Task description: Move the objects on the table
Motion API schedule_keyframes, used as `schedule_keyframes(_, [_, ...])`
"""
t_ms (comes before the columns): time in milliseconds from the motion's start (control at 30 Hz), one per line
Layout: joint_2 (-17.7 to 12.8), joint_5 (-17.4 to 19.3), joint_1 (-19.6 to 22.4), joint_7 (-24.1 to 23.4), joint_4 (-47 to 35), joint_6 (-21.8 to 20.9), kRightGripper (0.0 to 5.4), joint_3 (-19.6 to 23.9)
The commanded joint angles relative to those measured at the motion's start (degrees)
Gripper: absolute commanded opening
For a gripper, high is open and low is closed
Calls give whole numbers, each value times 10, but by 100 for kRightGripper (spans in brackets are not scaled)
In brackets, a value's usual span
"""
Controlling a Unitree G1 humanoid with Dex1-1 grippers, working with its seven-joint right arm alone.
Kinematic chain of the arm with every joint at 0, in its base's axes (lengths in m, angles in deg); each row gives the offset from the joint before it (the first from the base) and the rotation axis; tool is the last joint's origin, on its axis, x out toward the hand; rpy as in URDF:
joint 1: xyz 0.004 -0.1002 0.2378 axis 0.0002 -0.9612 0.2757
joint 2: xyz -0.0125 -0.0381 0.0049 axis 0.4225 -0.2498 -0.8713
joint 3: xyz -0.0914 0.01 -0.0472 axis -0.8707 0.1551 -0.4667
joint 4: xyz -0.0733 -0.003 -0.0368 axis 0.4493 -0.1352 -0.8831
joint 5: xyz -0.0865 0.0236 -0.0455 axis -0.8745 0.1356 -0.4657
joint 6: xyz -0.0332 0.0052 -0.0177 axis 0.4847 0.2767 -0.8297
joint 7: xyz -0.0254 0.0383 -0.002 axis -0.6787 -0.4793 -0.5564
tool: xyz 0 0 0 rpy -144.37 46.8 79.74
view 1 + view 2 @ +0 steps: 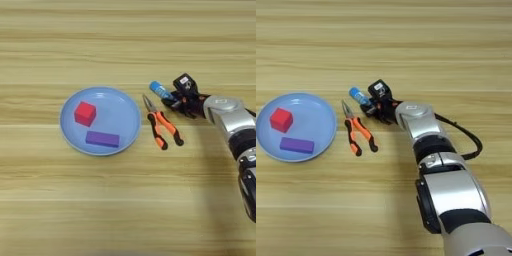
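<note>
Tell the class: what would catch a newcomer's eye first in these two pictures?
First, the silver arm reaching in from the right, its pincer at the blue tube. Next, the light-blue plate left of centre, carrying a red cube and a purple block. Between them lie the orange-handled pliers.

This looks like a robotics lab or test bench rather than a home. A bare wood-grain counter [125,45] fills the whole view, carrying only a few mismatched test props: a light-blue plate [127,107] holding a red cube [85,113] and a purple block [102,138], with pliers [162,125] just right of it. A silver robot arm [428,145] with an exposed black cable [466,137] reaches in from the near right.
</note>
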Motion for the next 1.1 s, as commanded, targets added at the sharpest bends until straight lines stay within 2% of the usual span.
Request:
schedule_keyframes(33, [-21,6,57,-7,-41,-8,141,11])
schedule_keyframes(400, [-20,17,41,4,-114,17,141,23])
schedule_keyframes(533, [-16,29,27,15,-180,37,141,26])
schedule_keyframes(800, [-3,56,-33,45,-399,125,141,9])
schedule_keyframes(1100, [21,81,-93,71,-561,217,141,-34])
